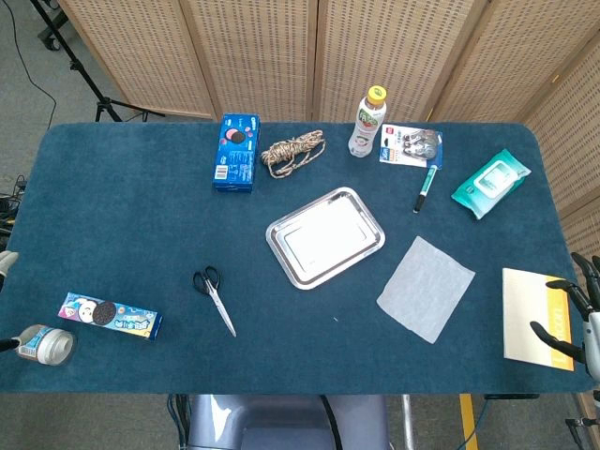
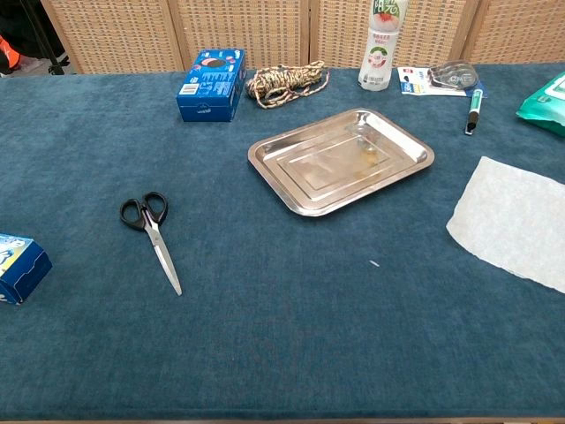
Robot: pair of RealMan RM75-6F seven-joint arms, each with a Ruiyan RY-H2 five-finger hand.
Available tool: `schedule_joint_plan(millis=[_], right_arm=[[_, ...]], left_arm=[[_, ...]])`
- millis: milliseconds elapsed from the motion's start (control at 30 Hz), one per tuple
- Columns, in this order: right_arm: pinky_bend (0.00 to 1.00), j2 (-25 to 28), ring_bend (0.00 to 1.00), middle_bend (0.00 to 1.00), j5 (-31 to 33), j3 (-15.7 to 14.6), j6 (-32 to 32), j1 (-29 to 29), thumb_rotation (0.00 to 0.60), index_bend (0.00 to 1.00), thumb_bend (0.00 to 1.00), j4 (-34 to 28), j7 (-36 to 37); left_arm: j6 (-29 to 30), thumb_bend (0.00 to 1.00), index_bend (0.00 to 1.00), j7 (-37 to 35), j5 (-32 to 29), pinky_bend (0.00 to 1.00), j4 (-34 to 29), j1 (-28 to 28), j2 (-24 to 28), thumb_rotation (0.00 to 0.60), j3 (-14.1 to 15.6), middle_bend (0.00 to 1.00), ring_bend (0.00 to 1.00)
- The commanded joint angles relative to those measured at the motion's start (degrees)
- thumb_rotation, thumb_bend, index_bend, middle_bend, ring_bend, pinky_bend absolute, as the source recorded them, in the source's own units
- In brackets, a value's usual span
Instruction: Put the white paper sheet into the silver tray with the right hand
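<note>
**Table count, sheet outside tray**

Two cookie boxes: one near left [image 1: 110, 316], one far [image 1: 235, 153]. One scissors [image 1: 215, 298]. One rope coil [image 1: 292, 154]. One silver tray [image 1: 367, 217], centre. One white paper sheet [image 1: 427, 287] flat, just right of tray, apart. One bottle [image 1: 367, 123]. One yellow book [image 1: 536, 319]. Right hand [image 1: 579, 314] at right edge, fingers apart, holding nothing. Left hand not seen.

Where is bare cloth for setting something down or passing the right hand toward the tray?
Bare cloth lies between scissors and silver tray, and along the near edge below the white paper sheet. The far edge is crowded: cookie box, rope, bottle, marker.
</note>
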Motion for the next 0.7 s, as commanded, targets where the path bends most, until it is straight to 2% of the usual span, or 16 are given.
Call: schedule_joint_plan(millis=[33, 233, 333, 433, 567, 700], right_arm=[[0.02, 0.1, 0.00, 0.09, -0.1, -0.1, -0.1, 0.1, 0.600, 0.35, 0.00, 0.0, 0.0], [0.02, 0.4, 0.00, 0.11, -0.8, -0.7, -1.2, 0.6, 0.600, 0.35, 0.00, 0.4, 0.3], [0.02, 0.7, 0.00, 0.12, -3.8, -1.8, -3.7, 2.8, 0.600, 0.35, 0.00, 2.4, -0.2], [0.02, 2.5, 0.00, 0.12, -8.4, -3.8, -8.5, 6.6, 0.600, 0.35, 0.00, 2.6, 0.5], [0.02, 6.4, 0.00, 0.12, -13.5, -5.8, -16.8, 13.1, 0.600, 0.35, 0.00, -1.4, 3.0], [0.02, 7.1, 0.00, 0.12, -14.5, -5.5, -24.2, 18.0, 0.600, 0.35, 0.00, -5.1, -2.2]], left_arm=[[-0.1, 0.00, 0.00, -0.2, 0.1, 0.00, 0.0, 0.0, 0.2, 0.600, 0.0, 0.00, 0.00], [-0.5, 0.00, 0.00, -0.1, -0.3, 0.00, -0.1, 0.0, 0.2, 0.600, -0.1, 0.00, 0.00], [-0.3, 0.00, 0.00, -0.1, -0.2, 0.00, -0.2, 0.1, 0.3, 0.600, -0.1, 0.00, 0.00], [-0.2, 0.00, 0.00, 0.2, -0.4, 0.00, -0.3, 0.2, 0.2, 0.600, -0.2, 0.00, 0.00], [-0.9, 0.00, 0.00, 0.3, -1.1, 0.00, -0.4, -0.1, 0.1, 0.600, -0.4, 0.00, 0.00], [-1.4, 0.00, 0.00, 0.0, -2.4, 0.00, -0.4, -0.2, 0.4, 0.600, -0.8, 0.00, 0.00]])
